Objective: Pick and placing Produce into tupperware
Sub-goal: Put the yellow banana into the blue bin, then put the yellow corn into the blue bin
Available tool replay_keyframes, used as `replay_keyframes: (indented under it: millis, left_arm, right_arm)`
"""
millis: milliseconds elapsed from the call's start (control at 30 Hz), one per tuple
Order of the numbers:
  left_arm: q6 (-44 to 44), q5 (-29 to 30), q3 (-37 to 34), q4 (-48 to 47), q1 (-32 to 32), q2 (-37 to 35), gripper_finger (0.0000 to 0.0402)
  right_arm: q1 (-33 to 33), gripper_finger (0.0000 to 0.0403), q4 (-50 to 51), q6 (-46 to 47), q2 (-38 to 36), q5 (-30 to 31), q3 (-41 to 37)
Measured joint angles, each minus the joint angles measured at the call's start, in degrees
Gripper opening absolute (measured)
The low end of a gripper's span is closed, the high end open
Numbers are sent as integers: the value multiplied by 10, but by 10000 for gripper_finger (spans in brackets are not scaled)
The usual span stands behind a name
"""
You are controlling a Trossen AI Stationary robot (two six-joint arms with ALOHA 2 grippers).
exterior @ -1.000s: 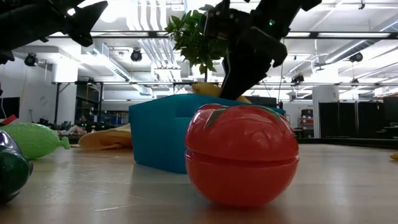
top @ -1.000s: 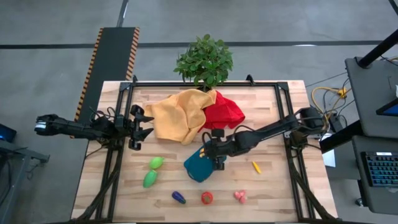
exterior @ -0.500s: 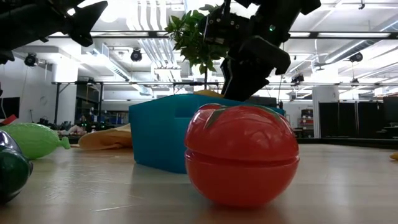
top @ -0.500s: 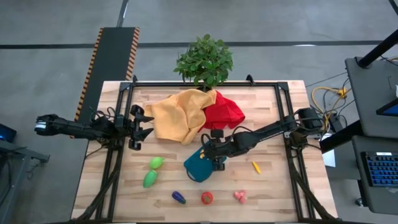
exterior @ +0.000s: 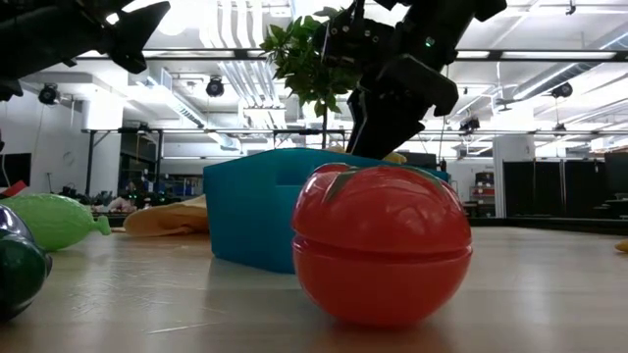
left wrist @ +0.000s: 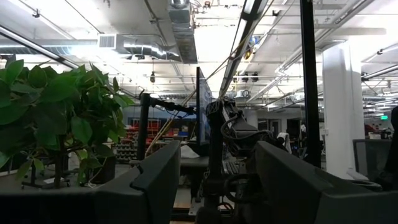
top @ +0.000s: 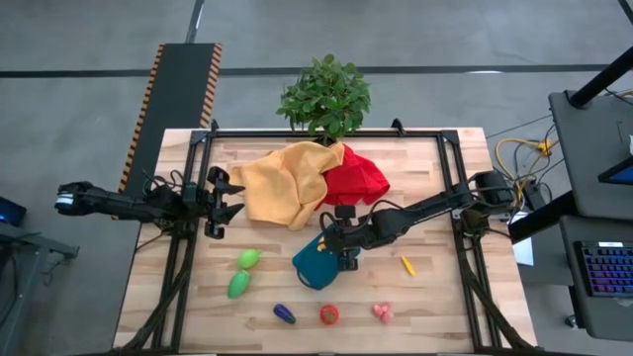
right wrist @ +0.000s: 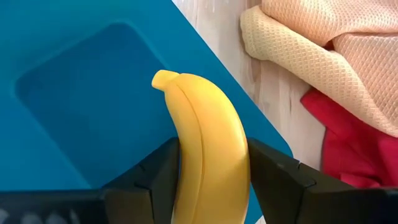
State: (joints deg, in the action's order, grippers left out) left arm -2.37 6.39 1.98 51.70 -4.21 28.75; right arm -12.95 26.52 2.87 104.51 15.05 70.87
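My right gripper (top: 337, 243) hovers over the teal-blue tupperware (top: 315, 265), shut on the yellow banana (right wrist: 205, 149). In the low view it (exterior: 385, 118) hangs above the container's far part. The other produce lies on the table: two green pieces (top: 248, 259) (top: 238, 285), the purple eggplant (top: 284, 314), the red tomato (top: 328, 314), the pink-red berry (top: 382, 312) and a small orange-yellow piece (top: 406, 265). My left gripper (top: 235, 201) waits open at the table's left edge, raised, touching nothing. My right gripper pinches the banana between its two fingers (right wrist: 163, 177), one on each side of the body (right wrist: 214, 186). The banana lies along the fingers, its stem end (right wrist: 163, 78) sticking out ahead of them. It is lifted clear above the tupperware's inside (right wrist: 81, 118).
A yellow cloth (top: 285, 184) and a red cloth (top: 357, 178) lie crumpled just beyond the tupperware. A potted plant (top: 325, 94) stands at the far edge. Dark frame rails run along the left (top: 176, 267) and right sides. Bare wood shows near the table's front edge.
In the low view my right gripper has tipped a little above the tupperware while keeping the banana; over the last half second it has stayed still. The produce on the table has not moved.
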Motion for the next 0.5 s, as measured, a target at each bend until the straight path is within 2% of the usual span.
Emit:
replay_keyframes:
  millis: [200,500]
  left_arm:
    - [0,0,0,0,0,0,196]
    - [0,-1,0,0,0,0,196]
  right_arm:
    - [0,181,0,0,0,0,0]
    - [0,235,0,11,-2,0,0]
